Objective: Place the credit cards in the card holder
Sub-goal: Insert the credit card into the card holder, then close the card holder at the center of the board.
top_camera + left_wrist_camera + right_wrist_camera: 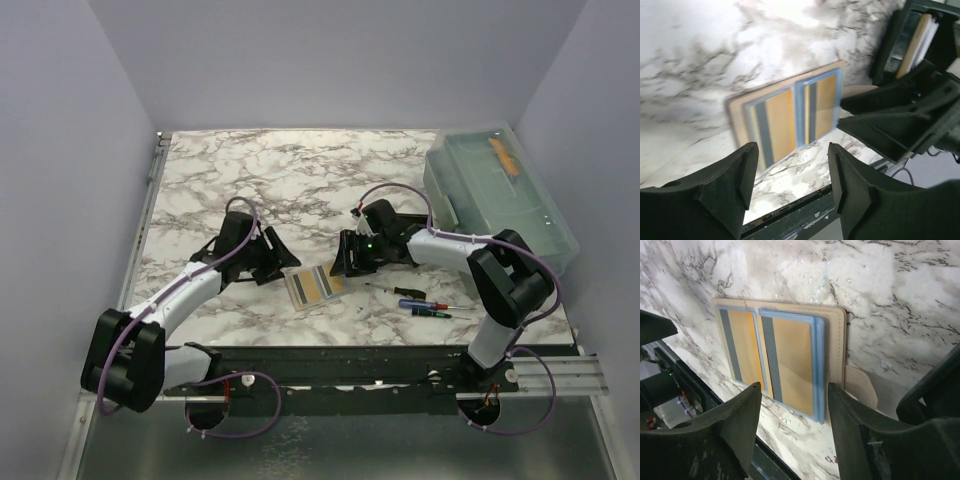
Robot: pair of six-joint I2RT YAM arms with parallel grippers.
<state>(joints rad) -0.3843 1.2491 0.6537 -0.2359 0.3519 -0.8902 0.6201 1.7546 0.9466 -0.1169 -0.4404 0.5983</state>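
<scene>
The card holder (315, 287) is a beige folding wallet that lies open and flat on the marble table, between my two grippers. Two light-blue-rimmed sleeves on it each show one of the tan credit cards with a grey stripe (745, 345) (795, 360). The holder's snap tab (860, 385) sticks out to the right. My left gripper (790, 180) hovers open and empty just off the holder's (737, 107) left end, over the marble. My right gripper (795, 425) is also open and empty, above the right end of the holder (837, 340).
Small screwdrivers (425, 305) lie right of the holder. A large translucent lidded bin (500, 195) stands at the back right. A black boxy piece (900, 45) with tan and white edges shows behind the right gripper. The table's dark front rail (330, 360) runs close by.
</scene>
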